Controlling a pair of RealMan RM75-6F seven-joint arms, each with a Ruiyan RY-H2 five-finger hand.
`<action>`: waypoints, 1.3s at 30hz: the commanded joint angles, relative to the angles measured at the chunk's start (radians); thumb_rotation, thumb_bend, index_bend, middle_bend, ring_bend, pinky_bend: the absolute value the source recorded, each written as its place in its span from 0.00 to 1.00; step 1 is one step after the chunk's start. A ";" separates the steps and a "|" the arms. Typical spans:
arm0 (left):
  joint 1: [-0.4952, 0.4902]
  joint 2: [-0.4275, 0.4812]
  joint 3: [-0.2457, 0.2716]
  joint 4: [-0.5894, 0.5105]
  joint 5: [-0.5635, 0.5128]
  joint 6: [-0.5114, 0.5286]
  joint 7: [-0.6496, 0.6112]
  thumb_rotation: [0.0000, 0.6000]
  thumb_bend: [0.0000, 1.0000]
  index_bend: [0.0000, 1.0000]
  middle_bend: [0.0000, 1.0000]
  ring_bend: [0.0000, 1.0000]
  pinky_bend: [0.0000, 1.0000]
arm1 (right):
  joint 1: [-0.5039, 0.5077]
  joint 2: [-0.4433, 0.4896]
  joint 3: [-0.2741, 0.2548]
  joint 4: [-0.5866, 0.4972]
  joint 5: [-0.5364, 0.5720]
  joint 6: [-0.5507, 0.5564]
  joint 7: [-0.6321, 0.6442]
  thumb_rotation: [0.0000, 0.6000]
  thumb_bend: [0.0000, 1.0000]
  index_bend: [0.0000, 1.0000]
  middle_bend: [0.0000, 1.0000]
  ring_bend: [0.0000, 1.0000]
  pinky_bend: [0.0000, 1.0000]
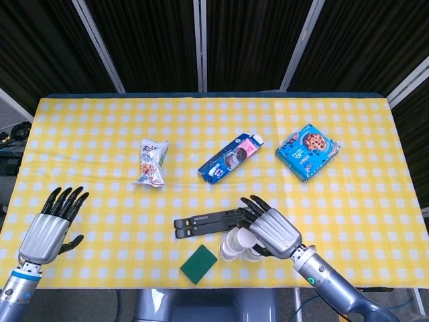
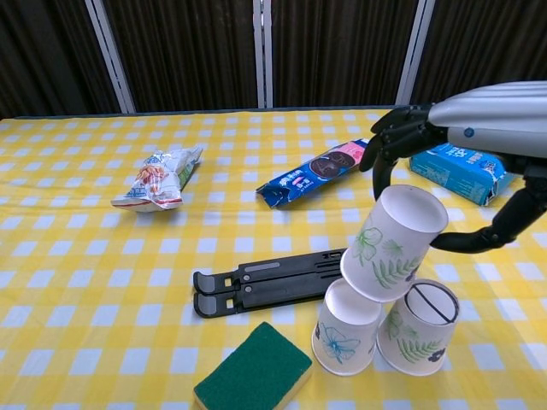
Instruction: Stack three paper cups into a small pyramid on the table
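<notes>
Two paper cups stand upside down side by side near the front edge: one with a blue flower (image 2: pixel 346 329) (image 1: pixel 230 249) and one with green leaves (image 2: pixel 418 329). My right hand (image 2: pixel 479 141) (image 1: pixel 273 231) holds a third cup (image 2: pixel 392 243), tilted, just above the two; whether it touches them I cannot tell. In the head view the hand covers only a small part of the cups. My left hand (image 1: pixel 50 227) hovers open at the table's far left, away from the cups, and does not show in the chest view.
A black folded stand (image 2: pixel 282 278) lies just behind the cups, a green sponge (image 2: pixel 253 369) to their front left. Farther back lie a snack bag (image 2: pixel 160 177), a blue cookie pack (image 2: pixel 316 171) and a blue cookie box (image 2: pixel 457 169).
</notes>
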 commanded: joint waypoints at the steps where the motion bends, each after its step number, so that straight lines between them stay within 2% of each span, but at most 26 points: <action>1: 0.002 0.000 0.001 -0.002 0.004 -0.001 0.002 1.00 0.19 0.00 0.00 0.00 0.00 | -0.006 0.006 -0.008 0.002 -0.006 0.001 0.008 1.00 0.24 0.50 0.19 0.00 0.10; 13: 0.002 -0.001 -0.006 0.001 0.000 -0.015 -0.001 1.00 0.19 0.00 0.00 0.00 0.00 | -0.017 0.014 -0.033 0.015 -0.005 -0.016 -0.001 1.00 0.23 0.50 0.19 0.00 0.10; 39: 0.011 0.004 -0.015 -0.004 0.002 -0.017 -0.005 1.00 0.19 0.00 0.00 0.00 0.00 | -0.022 -0.009 -0.033 -0.017 0.026 -0.005 -0.093 1.00 0.24 0.51 0.19 0.00 0.10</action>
